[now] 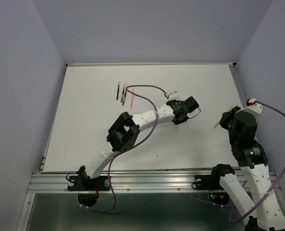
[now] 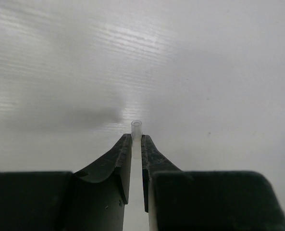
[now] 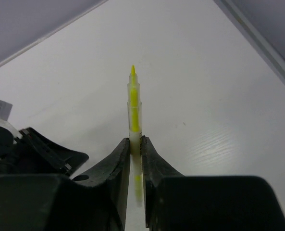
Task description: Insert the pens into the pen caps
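My left gripper (image 1: 177, 119) (image 2: 136, 138) is shut on a clear pen cap (image 2: 136, 129); the cap's open end sticks out past the fingertips above the white table. My right gripper (image 1: 227, 120) (image 3: 135, 140) is shut on the pale yellow pen (image 3: 133, 103), whose tip points away from the jaws; the pen shows in the top view (image 1: 220, 122) pointing back and right, away from the left gripper, a short way apart from it. Several other pens (image 1: 125, 93), dark blue, dark red and orange, lie side by side at the table's back middle. No other caps are visible.
The white table (image 1: 84, 120) has a metal rail along its near edge (image 1: 147, 180) and grey walls around it. The left arm (image 1: 128, 130) reaches diagonally across the middle, with a purple cable looping above it. The left arm's end shows in the right wrist view (image 3: 31, 149).
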Robot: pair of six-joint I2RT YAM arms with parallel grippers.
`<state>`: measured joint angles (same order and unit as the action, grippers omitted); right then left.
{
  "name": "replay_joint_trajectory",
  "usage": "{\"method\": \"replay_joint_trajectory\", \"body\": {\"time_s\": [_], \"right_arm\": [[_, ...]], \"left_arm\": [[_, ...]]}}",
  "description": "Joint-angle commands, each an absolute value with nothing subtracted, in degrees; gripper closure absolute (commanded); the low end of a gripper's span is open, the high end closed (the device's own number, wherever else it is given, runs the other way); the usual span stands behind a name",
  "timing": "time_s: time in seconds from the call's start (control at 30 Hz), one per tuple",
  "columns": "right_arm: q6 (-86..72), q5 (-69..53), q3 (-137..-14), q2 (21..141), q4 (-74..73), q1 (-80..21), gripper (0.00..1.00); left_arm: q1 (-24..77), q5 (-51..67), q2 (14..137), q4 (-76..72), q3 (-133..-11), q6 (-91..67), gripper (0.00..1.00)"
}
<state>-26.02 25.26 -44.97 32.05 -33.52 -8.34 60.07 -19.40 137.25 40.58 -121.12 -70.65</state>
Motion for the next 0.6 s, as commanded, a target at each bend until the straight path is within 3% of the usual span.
{"method": "replay_joint_trajectory", "body": {"time_s": [0.0,0.27,0.4,0.57], "right_arm": [[-21.1,12.9,-43.6,29.8,-26.1,-8.8,0.85],[-13.4,-11.5,-41.5,31.0,-15.0,-8.8,0.88],[-11.9,-40.7,-40.5,36.6,-5.7,-8.8,0.89],[-16.1,-54.3,-40.3,42.4,7.2,-8.8,0.91]], "left_arm": [[58.5,-25.0,119.8,29.2,-114.2,-59.4,1.00],[50.9,-25.9,101.8,17.2,-102.1,-44.9,1.00],[48.5,-18.8,95.7,8.3,-98.7,-31.9,1.00],[48.5,-12.1,91.3,4.1,-97.4,-22.1,1.00]]}}
